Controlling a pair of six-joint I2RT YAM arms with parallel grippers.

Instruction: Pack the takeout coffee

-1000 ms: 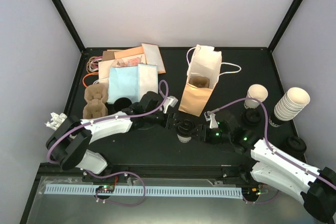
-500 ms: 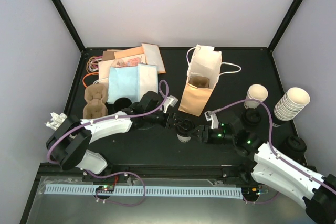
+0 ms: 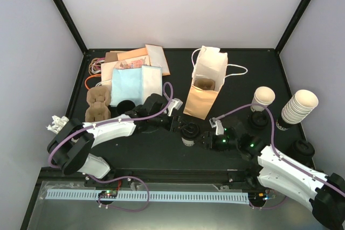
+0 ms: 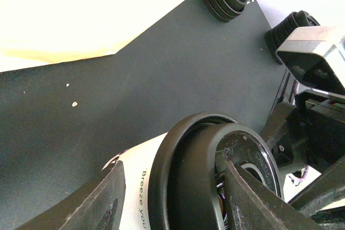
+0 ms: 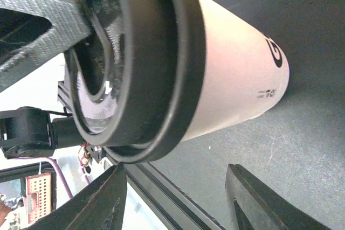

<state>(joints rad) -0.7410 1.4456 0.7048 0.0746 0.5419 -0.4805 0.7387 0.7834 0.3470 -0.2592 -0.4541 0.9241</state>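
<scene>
Currently the takeout coffee (image 3: 188,132) is on the near side of the handled paper bag (image 3: 211,63), just off its front left corner, with both arms meeting at it. The left claw (image 4: 173,187) looks open at the cup high up, one of its fingers (image 4: 102,203) against the white wall and the other by the black lid (image 5: 172,41). The right claw (image 5: 175,181), also on the bag's near side, is released: its fingers are spread, the cup is just ahead of the tips and nothing is between them.

The step in hand looks like a grasp ahead of the carry to the bag. To do it well, I judge the right claw should slide around the paper wall below the lid's rim, not onto the lid, which could pop off. It should close only enough to hold without denting.

The cup's long axis runs base to lid and seems close to upright, lid toward the overhead camera. A slight lean is possible, and I cannot tell whether the base touches the bench (image 3: 161,152). The black lettering (image 5: 275,55) near the base faces the right wrist camera
</scene>
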